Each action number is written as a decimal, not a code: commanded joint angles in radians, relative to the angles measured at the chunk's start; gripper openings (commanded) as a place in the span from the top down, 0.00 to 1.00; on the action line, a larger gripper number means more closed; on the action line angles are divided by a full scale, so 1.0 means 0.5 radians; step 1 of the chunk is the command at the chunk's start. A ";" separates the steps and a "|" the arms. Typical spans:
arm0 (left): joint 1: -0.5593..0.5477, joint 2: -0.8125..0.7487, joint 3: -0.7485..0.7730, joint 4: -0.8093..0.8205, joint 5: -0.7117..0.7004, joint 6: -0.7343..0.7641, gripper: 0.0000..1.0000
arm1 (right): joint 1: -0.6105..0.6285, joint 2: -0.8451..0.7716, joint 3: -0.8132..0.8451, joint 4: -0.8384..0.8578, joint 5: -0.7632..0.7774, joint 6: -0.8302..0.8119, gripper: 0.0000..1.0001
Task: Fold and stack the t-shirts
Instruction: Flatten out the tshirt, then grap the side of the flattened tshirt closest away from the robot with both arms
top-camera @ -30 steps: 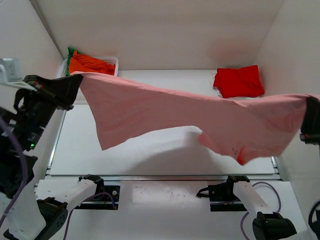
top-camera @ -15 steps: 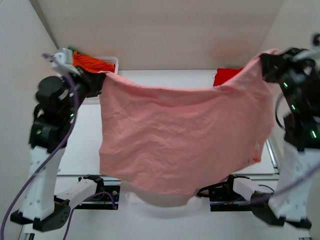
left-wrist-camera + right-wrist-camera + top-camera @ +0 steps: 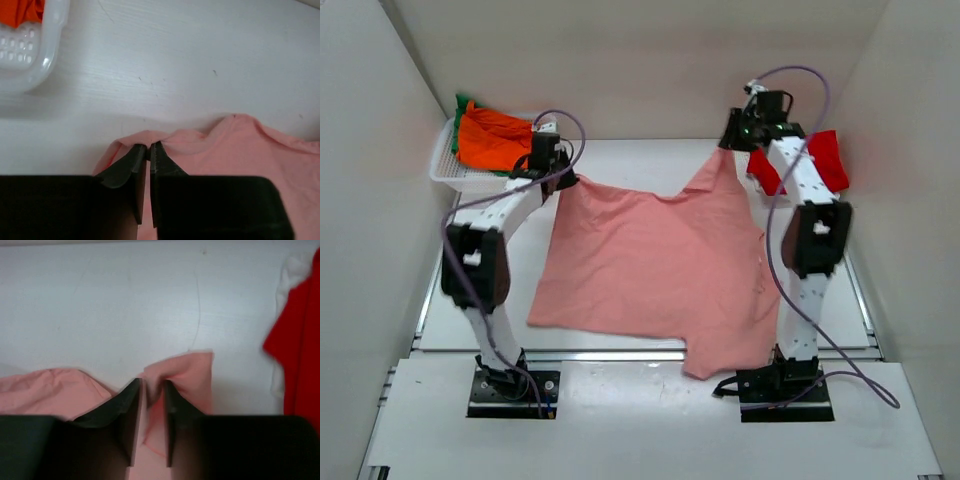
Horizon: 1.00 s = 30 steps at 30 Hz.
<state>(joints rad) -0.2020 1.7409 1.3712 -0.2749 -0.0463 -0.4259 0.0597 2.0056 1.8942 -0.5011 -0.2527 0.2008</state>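
The left gripper (image 3: 563, 181) pinches one far corner of the salmon-pink t-shirt (image 3: 655, 262) spread mid-table (image 3: 640, 163), and the right gripper is partly open at the other. The red t-shirt (image 3: 828, 158) lies at two o'clock and the orange t-shirt (image 3: 485, 142) sits in the basket (image 3: 446, 168) at ten.

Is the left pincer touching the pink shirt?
Touching. In the left wrist view, the left pincer is shut on the bunched edge of the pink shirt.

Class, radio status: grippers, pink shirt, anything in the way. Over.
Left gripper shut on one far corner of salmon-pink shirt, right gripper partly open at the other. Shirt lies spread on table. Red shirt close beside right gripper.
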 commanded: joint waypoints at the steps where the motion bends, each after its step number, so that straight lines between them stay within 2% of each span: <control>1: 0.057 0.379 0.489 0.090 -0.174 0.051 0.82 | 0.034 0.613 1.104 -0.031 0.136 -0.220 0.51; 2: 0.076 0.429 0.634 0.047 -0.171 0.039 0.77 | 0.043 0.801 1.302 -0.050 0.225 -0.236 0.37; 3: 0.097 0.460 0.684 0.044 -0.168 0.030 0.62 | 0.016 0.714 1.083 0.144 0.229 -0.260 0.08; 4: 0.106 0.442 0.684 0.059 -0.150 0.008 0.57 | -0.024 0.625 0.941 0.334 0.235 -0.215 0.01; 5: 0.119 0.360 0.630 0.056 -0.159 0.005 0.58 | -0.036 0.488 0.742 0.385 0.257 -0.178 0.01; 6: 0.149 0.244 0.465 0.068 -0.150 -0.016 0.54 | -0.073 0.316 0.618 0.346 0.351 -0.138 0.01; 7: 0.149 0.182 0.464 0.068 -0.162 -0.016 0.54 | -0.082 0.315 0.556 0.324 0.392 -0.126 0.01; 8: 0.146 0.033 0.215 0.071 -0.162 -0.010 0.50 | -0.089 0.148 0.437 0.212 0.471 -0.083 0.01; 9: 0.149 -0.039 0.212 0.062 -0.156 0.002 0.50 | -0.095 0.146 0.363 0.174 0.499 -0.086 0.01; 12: 0.131 -0.409 -0.308 -0.012 -0.165 0.020 0.48 | -0.113 -0.270 -0.090 -0.086 0.659 0.073 0.01; 13: 0.119 -0.550 -0.392 -0.063 -0.165 0.026 0.48 | -0.113 -0.335 -0.374 -0.123 0.610 0.135 0.02; 14: 0.107 -0.649 -0.547 -0.112 -0.153 0.042 0.48 | -0.101 -0.527 -0.650 -0.145 0.622 0.199 0.04; 15: 0.109 -0.702 -0.701 -0.131 -0.162 0.042 0.48 | -0.068 -0.720 -0.796 -0.154 0.652 0.209 0.12; 16: 0.128 -0.781 -0.766 -0.189 -0.168 0.045 0.47 | 0.021 -0.807 -1.086 -0.154 0.683 0.239 0.14; 18: 0.161 -0.867 -0.956 -0.321 -0.144 0.060 0.47 | 0.180 -1.144 -1.568 -0.167 0.784 0.300 0.30; 19: 0.159 -0.877 -0.999 -0.340 -0.128 0.066 0.47 | 0.294 -1.206 -1.649 -0.221 0.800 0.362 0.40; 21: 0.134 -0.920 -1.110 -0.389 -0.131 0.060 0.48 | 0.469 -1.464 -1.961 -0.280 0.779 0.481 0.50; 26: 0.140 -0.926 -1.242 -0.404 -0.125 0.033 0.47 | 1.055 -1.896 -2.364 -0.467 0.763 0.981 0.46; 30: 0.165 -0.914 -1.310 -0.398 -0.162 0.036 0.45 | 1.255 -2.124 -2.506 -0.568 0.662 1.193 0.43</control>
<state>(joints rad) -0.1287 1.3079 0.7250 -0.4805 -0.1165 -0.4076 0.6376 1.0222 0.6506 -0.7578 0.0769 0.6388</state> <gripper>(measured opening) 0.545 0.564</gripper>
